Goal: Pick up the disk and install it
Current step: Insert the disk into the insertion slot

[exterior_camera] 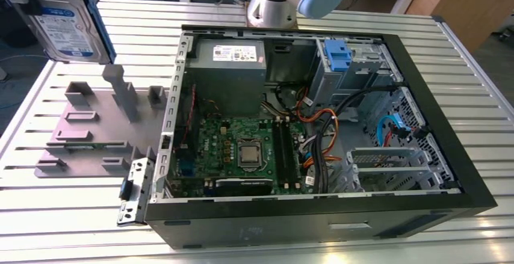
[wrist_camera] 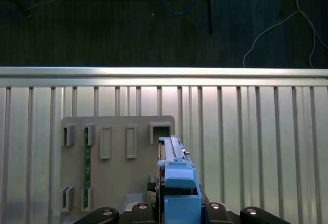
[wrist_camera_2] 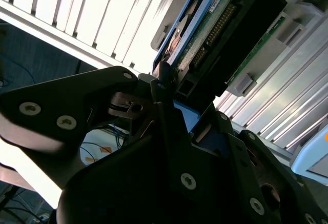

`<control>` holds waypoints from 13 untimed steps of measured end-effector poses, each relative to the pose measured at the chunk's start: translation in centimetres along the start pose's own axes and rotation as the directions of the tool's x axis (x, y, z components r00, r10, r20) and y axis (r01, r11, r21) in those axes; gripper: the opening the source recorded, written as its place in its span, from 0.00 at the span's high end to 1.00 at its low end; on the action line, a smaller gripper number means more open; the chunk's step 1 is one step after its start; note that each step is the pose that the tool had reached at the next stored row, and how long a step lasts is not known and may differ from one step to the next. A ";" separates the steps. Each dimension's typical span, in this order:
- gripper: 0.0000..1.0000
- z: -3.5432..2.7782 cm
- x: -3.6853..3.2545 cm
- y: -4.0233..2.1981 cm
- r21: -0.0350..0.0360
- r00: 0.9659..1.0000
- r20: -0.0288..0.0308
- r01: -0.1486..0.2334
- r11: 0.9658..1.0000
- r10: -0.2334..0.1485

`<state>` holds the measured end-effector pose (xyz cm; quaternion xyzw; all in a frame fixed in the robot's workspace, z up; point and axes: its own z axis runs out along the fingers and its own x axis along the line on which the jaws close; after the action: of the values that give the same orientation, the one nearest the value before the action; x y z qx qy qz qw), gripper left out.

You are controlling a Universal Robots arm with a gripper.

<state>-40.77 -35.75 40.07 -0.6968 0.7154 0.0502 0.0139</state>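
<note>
Above grey stand point(exterior_camera: 88, 138), disk point(exterior_camera: 64, 26) clamped in end effector point(wrist_camera_2: 169, 88)

- Open case point(exterior_camera: 265, 231) lies on the slatted table point(exterior_camera: 64, 216).
- Grey stand point(exterior_camera: 88, 138) with upright posts rests just beside the case, at the exterior view's left.
- Power supply point(exterior_camera: 229, 65), motherboard point(exterior_camera: 241, 150) and coloured cables point(exterior_camera: 317, 125) sit inside the case.

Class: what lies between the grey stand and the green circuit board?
The computer case's metal side wall, seen in the exterior view, separates the stand from the circuit board.
</note>
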 end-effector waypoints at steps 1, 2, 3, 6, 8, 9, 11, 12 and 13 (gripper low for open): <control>0.63 -0.04 0.00 0.00 0.000 1.000 0.000 0.000 1.000 0.000; 0.63 -0.05 0.00 0.00 0.000 1.000 0.000 0.000 1.000 0.000; 0.63 -0.06 0.00 0.00 0.000 1.000 0.000 0.000 1.000 0.000; 0.63 -0.13 -0.01 0.01 0.000 1.000 0.000 0.000 1.000 0.000; 0.63 -0.18 -0.02 0.01 0.000 1.000 0.000 0.000 1.000 0.000; 0.63 -0.20 -0.02 0.01 0.000 1.000 0.000 0.000 1.000 0.000; 0.63 -0.25 -0.02 0.01 0.000 1.000 0.000 0.000 1.000 0.000; 0.63 -0.26 -0.02 0.01 0.000 1.000 0.000 0.000 1.000 0.000; 0.63 -0.29 -0.03 0.01 0.000 1.000 0.000 0.000 1.000 0.000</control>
<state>-40.77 -35.75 40.35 -0.6968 0.7154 0.0502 0.0139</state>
